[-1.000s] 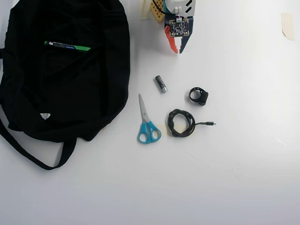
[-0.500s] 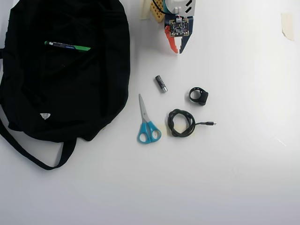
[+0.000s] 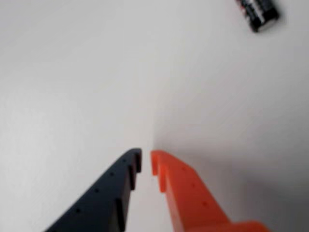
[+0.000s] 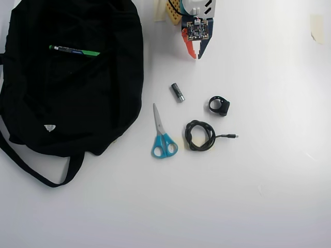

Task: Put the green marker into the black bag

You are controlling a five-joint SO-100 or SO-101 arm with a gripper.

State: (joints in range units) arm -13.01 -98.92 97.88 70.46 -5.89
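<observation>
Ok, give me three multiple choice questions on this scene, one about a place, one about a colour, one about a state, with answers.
1. Where does the green marker lie?
A. on the black bag
B. beside the scissors
C. under the cable

2. What colour are the scissors' handles?
A. red
B. blue
C. yellow

3. How is the end effector?
A. gripping the battery
B. gripping the marker
C. empty, nearly shut

Answers: 1 A, overhead it rests on the black fabric. 2 B, the loops are blue. 3 C, the wrist view shows only bare table between the fingertips.

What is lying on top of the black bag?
In the overhead view the green marker lies on the black bag, near its upper edge. Whatever is inside or beneath the bag is covered.
</observation>
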